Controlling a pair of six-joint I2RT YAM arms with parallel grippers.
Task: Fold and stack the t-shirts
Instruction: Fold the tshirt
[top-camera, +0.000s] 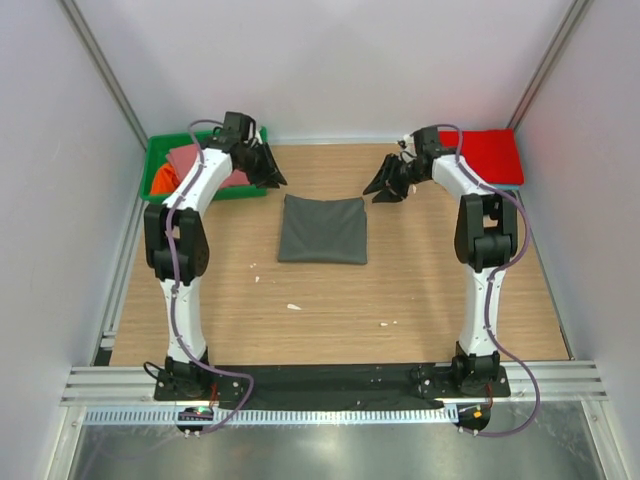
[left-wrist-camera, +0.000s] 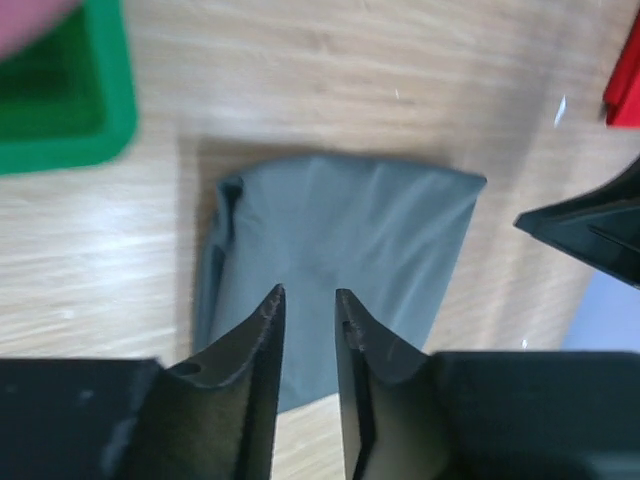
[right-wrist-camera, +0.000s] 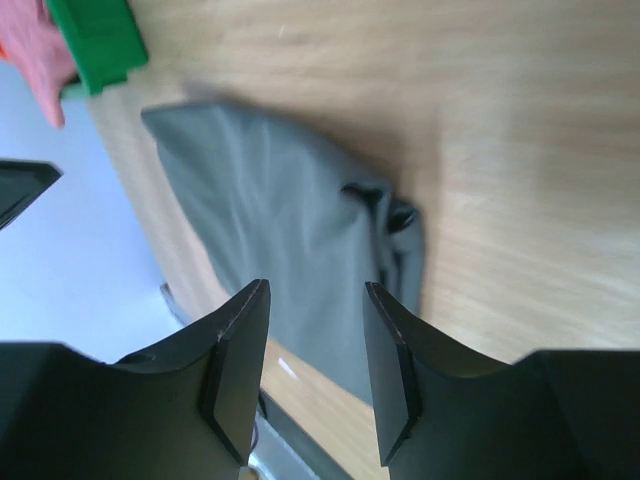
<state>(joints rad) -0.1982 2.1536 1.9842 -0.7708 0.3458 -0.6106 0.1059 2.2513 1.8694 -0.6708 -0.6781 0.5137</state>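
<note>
While the overhead view takes in the whole wooden table (top-camera: 330, 310), it shows too little of the fingertips to judge their gap; the wrist cameras settle that. From above, the dark grey folded cotton t-shirt (top-camera: 322, 229) lies as a flat rectangle at the middle of the table, slightly toward the back, touched by neither arm. The left gripper (top-camera: 270, 178) hangs beyond the shirt's back-left corner and the right gripper (top-camera: 382, 188) beyond its back-right corner, both well clear of the cloth.

Only the top camera shows the full green plastic bin (top-camera: 245, 191) at the back left, holding a salmon-pink shirt (top-camera: 185, 158) and an orange shirt (top-camera: 163, 180). It also shows the flat red shirt (top-camera: 497, 155) at the back right corner and a few white scraps (top-camera: 294, 306) on the near boards.

The left wrist camera shows its two black fingers (left-wrist-camera: 262, 335) parted by a narrow slit with nothing between them, above the grey shirt's near edge. It also shows a bunched fold along one side of the shirt, which the overhead view flattens out.

The right wrist camera shows its fingers (right-wrist-camera: 240, 340) spread wider, also empty. It picks out a dark tuck of collar or sleeve at the shirt's edge.
</note>
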